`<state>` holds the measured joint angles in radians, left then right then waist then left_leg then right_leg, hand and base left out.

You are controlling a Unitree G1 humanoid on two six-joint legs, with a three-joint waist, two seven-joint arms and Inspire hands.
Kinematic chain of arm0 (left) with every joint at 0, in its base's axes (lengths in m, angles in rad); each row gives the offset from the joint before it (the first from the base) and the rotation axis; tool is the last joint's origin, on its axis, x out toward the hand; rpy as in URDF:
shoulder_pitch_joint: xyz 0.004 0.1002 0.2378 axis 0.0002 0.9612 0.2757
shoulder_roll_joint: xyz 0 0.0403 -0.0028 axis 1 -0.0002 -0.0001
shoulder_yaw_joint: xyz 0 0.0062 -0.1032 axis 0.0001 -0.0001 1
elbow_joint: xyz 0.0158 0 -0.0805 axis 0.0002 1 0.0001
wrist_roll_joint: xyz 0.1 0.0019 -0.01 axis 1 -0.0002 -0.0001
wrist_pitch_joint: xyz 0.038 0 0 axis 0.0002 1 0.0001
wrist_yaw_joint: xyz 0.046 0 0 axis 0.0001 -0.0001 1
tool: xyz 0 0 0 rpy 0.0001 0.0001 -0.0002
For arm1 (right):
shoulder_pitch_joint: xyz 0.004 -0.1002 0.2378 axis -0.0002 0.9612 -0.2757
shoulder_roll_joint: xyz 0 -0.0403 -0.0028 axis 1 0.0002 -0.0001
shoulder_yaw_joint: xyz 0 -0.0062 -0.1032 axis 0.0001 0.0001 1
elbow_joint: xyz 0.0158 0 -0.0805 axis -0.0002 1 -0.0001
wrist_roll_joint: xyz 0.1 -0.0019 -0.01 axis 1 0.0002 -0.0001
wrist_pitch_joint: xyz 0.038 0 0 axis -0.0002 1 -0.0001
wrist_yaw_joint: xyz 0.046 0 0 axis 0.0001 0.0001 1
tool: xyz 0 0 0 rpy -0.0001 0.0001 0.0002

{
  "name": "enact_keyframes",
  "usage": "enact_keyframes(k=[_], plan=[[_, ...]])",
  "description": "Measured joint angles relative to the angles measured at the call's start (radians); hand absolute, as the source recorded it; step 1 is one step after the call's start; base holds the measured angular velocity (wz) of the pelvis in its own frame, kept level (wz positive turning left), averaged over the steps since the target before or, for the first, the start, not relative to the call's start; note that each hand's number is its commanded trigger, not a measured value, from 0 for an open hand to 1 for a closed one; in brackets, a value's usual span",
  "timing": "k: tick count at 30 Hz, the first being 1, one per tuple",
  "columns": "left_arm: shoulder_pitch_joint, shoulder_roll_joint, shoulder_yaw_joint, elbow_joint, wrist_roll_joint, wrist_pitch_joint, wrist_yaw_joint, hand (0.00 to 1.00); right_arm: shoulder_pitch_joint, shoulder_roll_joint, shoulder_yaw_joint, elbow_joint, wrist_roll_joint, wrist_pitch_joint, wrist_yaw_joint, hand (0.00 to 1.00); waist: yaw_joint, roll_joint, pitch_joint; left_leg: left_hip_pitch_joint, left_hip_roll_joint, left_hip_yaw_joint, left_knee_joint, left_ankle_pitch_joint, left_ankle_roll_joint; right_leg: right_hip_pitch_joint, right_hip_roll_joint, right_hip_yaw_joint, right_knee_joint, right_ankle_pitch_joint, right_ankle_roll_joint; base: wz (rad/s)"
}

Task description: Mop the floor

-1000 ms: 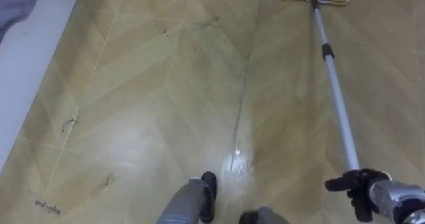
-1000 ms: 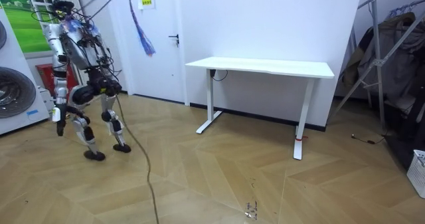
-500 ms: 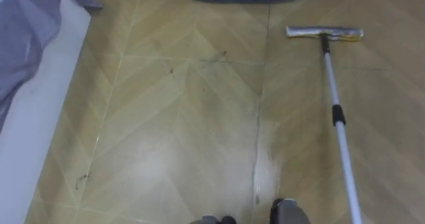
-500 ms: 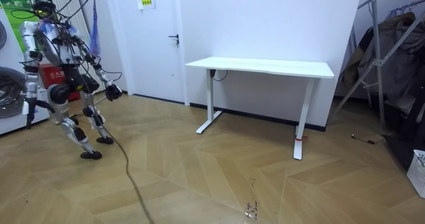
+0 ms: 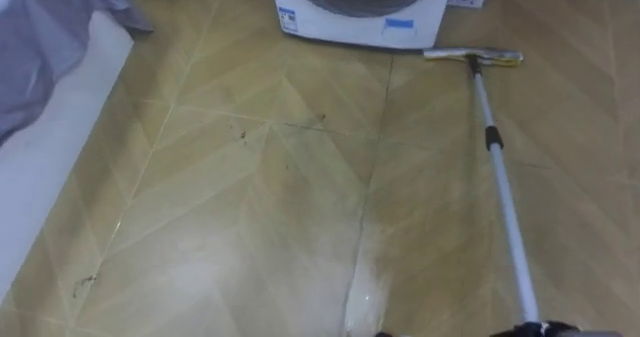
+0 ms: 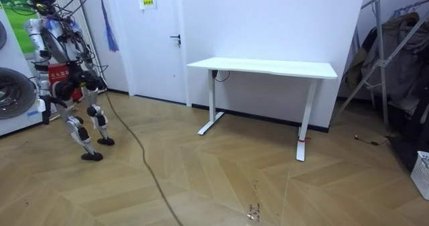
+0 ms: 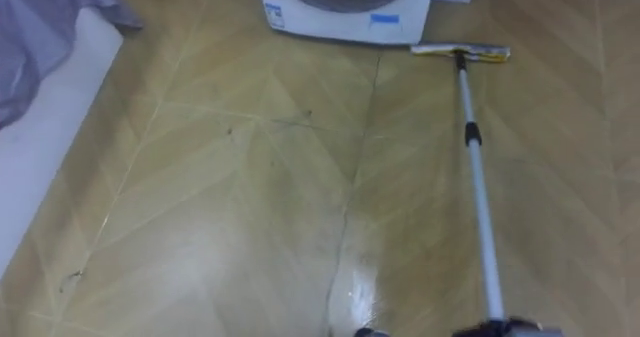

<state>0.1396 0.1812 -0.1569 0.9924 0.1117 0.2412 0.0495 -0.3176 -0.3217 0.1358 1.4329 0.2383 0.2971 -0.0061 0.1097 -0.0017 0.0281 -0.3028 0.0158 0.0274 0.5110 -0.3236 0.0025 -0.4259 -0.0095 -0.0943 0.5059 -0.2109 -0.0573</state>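
At the bottom edge the right hand [image 5: 548, 330] meets the near end of the pole [image 5: 504, 192] (too little of it shows to tell whether it is closed round it). From there the pole runs ahead and slightly left over the floor [image 5: 250, 207], its long axis pointing away from the robot. The mop head [image 5: 472, 55] lies flat, crosswise, just beside the washer [image 5: 360, 12]. A stroke would likely pull back along that axis.
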Motion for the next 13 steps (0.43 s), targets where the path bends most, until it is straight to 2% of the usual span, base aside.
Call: enact_keyframes(k=[2, 3, 4, 5, 7, 8, 9, 11, 12, 13], plan=[[0.010, 0.005, 0.009, 0.005, -0.001, 0.012, 0.000, 0.00, 0.059, 0.005, 0.001, -0.040, -0.023, -0.005, 0.033, 1.00, 0.002, -0.005, -0.0025, 0.078, 0.011, 0.004, -0.067, 0.013, -0.001, 0.089, 0.022, -0.009, -0.089, 0.033, 0.000, -0.11], [0.010, 0.004, 0.017, 0.009, 0.000, 0.016, -0.001, 0.00, 0.076, 0.008, 0.001, -0.042, -0.025, -0.010, 0.040, 1.00, 0.000, -0.005, -0.0029, 0.098, 0.013, 0.004, -0.081, 0.013, 0.000, 0.111, 0.025, -0.009, -0.105, 0.035, 0.002, -0.09], [0.020, 0.004, 0.040, 0.008, 0.000, 0.021, 0.000, 0.00, 0.116, 0.016, 0.000, -0.048, -0.026, -0.021, 0.049, 1.00, 0.002, -0.004, -0.0070, 0.142, 0.016, 0.007, -0.117, 0.013, 0.000, 0.154, 0.033, 0.000, -0.136, 0.041, 0.008, -0.06], [0.029, 0.004, 0.058, 0.006, 0.000, 0.020, 0.001, 0.00, 0.160, 0.027, 0.001, -0.057, -0.031, -0.027, 0.054, 1.00, 0.002, -0.004, -0.0188, 0.190, 0.019, 0.016, -0.160, 0.020, 0.001, 0.199, 0.037, 0.003, -0.172, 0.050, 0.011, -0.10], [0.034, 0.003, 0.078, 0.008, 0.001, 0.021, 0.001, 0.00, 0.235, 0.036, 0.003, -0.056, -0.035, -0.050, 0.062, 1.00, 0.001, 0.000, -0.0303, 0.257, 0.022, 0.028, -0.209, 0.023, 0.003, 0.257, 0.042, 0.006, -0.201, 0.055, 0.014, -0.17], [0.039, 0.001, 0.090, 0.007, 0.002, 0.021, 0.002, 0.00, 0.276, 0.039, 0.003, -0.056, -0.058, -0.057, 0.064, 1.00, -0.002, 0.004, -0.0326, 0.299, 0.023, 0.032, -0.234, 0.024, 0.005, 0.289, 0.044, 0.006, -0.204, 0.051, 0.016, -0.12], [0.048, 0.000, 0.096, 0.006, 0.003, 0.021, 0.003, 0.00, 0.293, 0.041, 0.000, -0.054, -0.076, -0.057, 0.063, 1.00, -0.010, 0.000, -0.0309, 0.316, 0.022, 0.033, -0.246, 0.024, 0.006, 0.304, 0.045, 0.004, -0.210, 0.048, 0.018, -0.03], [0.064, -0.007, 0.127, -0.007, 0.010, 0.022, 0.008, 0.00, 0.341, 0.049, -0.009, -0.054, -0.126, -0.057, 0.061, 1.00, -0.044, 0.006, -0.0349, 0.359, 0.023, 0.032, -0.262, 0.026, 0.008, 0.342, 0.045, -0.006, -0.217, 0.038, 0.020, 0.00], [0.073, -0.012, 0.154, -0.015, 0.009, 0.022, 0.010, 0.00, 0.372, 0.062, -0.020, -0.054, -0.155, -0.056, 0.059, 1.00, -0.063, 0.000, -0.0316, 0.384, 0.023, 0.034, -0.273, 0.026, 0.009, 0.359, 0.045, -0.010, -0.216, 0.031, 0.019, -0.04], [0.073, -0.018, 0.177, -0.018, 0.009, 0.022, 0.012, 0.00, 0.402, 0.080, -0.022, -0.057, -0.174, -0.054, 0.053, 1.00, -0.078, 0.003, -0.0317, 0.401, 0.024, 0.039, -0.279, 0.027, 0.009, 0.372, 0.045, -0.010, -0.216, 0.024, 0.019, -0.04]])
